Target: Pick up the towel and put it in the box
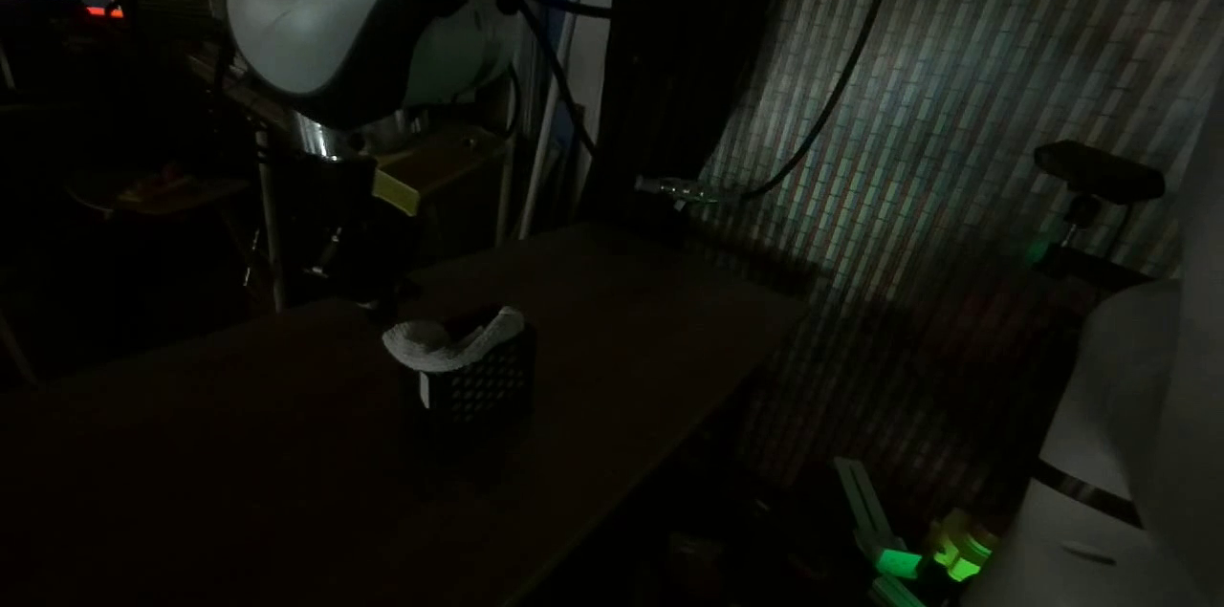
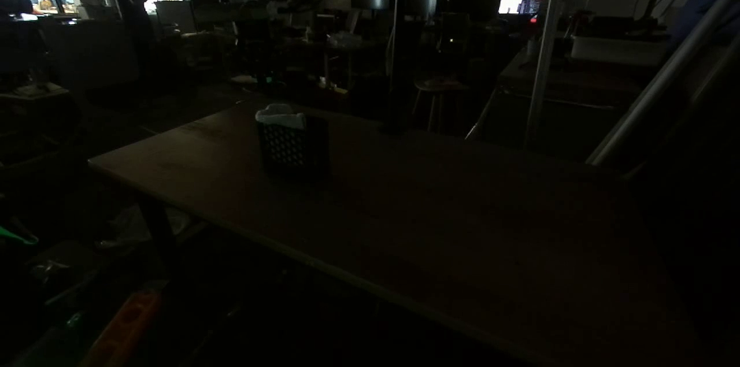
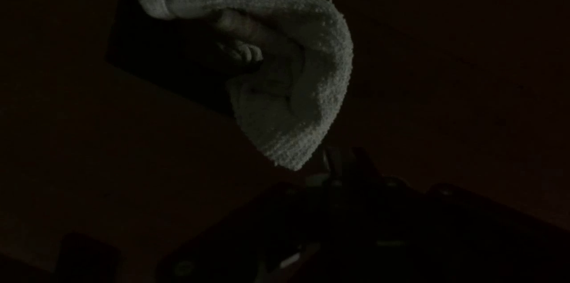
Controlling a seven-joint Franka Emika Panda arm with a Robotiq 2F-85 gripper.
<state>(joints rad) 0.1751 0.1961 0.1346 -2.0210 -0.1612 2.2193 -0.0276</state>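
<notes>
Dimly lit, a robot gripper point(image 3: 340, 162) stands with its fingers slightly open in the wrist view, just beside the nearest edge of a pale, wrinkled towel point(image 3: 307, 73), which curls away from the fingertips over the rim of a black box point(image 3: 142, 60). In an exterior view, a white arm point(image 1: 316, 14) reaches down above a dark brown table point(image 1: 650, 301), the box standing upright near the gripper with a perforated wall in sight and the towel tucked in its mouth, spilling over the rim on the gripper's side. In an exterior view, a lit monitor point(image 2: 520, 4) and a stool point(image 2: 439, 85) sit well apart from the gripper, itself lost in shadow, while the towel rises in pale folds above the box's rim.
</notes>
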